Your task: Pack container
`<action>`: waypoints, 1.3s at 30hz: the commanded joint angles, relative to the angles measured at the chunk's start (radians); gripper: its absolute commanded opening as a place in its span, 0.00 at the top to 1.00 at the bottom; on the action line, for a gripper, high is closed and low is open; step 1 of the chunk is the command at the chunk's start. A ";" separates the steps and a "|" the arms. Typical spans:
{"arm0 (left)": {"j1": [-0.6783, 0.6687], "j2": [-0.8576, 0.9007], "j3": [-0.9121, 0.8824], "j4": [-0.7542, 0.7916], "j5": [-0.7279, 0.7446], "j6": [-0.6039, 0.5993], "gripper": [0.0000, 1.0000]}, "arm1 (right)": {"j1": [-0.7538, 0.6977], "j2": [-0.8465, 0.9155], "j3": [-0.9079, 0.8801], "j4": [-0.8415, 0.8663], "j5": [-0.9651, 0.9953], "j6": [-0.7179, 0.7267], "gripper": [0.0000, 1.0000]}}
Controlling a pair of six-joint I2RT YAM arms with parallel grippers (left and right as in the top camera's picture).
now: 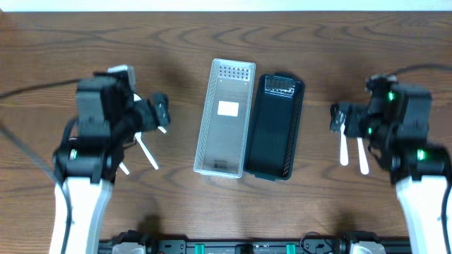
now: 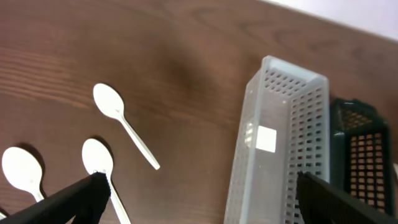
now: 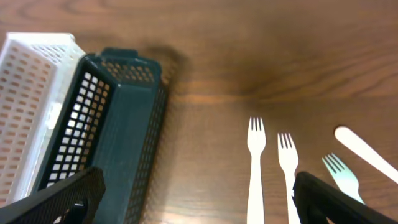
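A white perforated container (image 1: 224, 116) and a black perforated container (image 1: 274, 125) lie side by side mid-table; both look empty. White plastic spoons (image 1: 147, 152) lie left of them, and the left wrist view shows three (image 2: 109, 102). White plastic forks (image 1: 344, 148) lie to the right, and the right wrist view shows three (image 3: 255, 134). My left gripper (image 1: 162, 113) is open and empty above the spoons, and the left wrist view (image 2: 199, 199) shows this too. My right gripper (image 1: 337, 116) is open and empty above the forks, as the right wrist view (image 3: 196, 199) also shows.
In the right wrist view a further white utensil handle (image 3: 364, 146) lies beyond the forks. The table is dark wood (image 1: 226, 42). Cables run from both arms toward the table's side edges.
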 commanded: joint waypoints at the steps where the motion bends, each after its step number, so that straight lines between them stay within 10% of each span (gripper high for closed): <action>1: 0.005 0.112 0.021 -0.025 -0.004 0.010 0.02 | -0.008 0.116 0.069 -0.020 -0.019 -0.039 0.14; 4: 0.005 0.180 0.021 -0.038 -0.005 0.027 0.02 | -0.008 0.193 0.069 -0.014 -0.018 -0.048 0.43; 6: 0.005 0.224 0.021 -0.032 -0.005 0.034 0.29 | -0.008 0.246 0.069 -0.011 -0.014 -0.047 0.53; 9: 0.002 0.280 0.021 -0.027 -0.005 0.034 0.62 | -0.006 0.331 0.069 0.011 -0.015 -0.038 0.54; 20: -0.068 0.465 0.020 -0.029 -0.005 0.034 0.94 | 0.093 0.553 0.069 0.111 -0.030 -0.019 0.76; 39: -0.245 0.488 -0.019 -0.062 -0.005 0.033 0.94 | 0.175 0.629 0.069 0.244 -0.030 0.051 0.77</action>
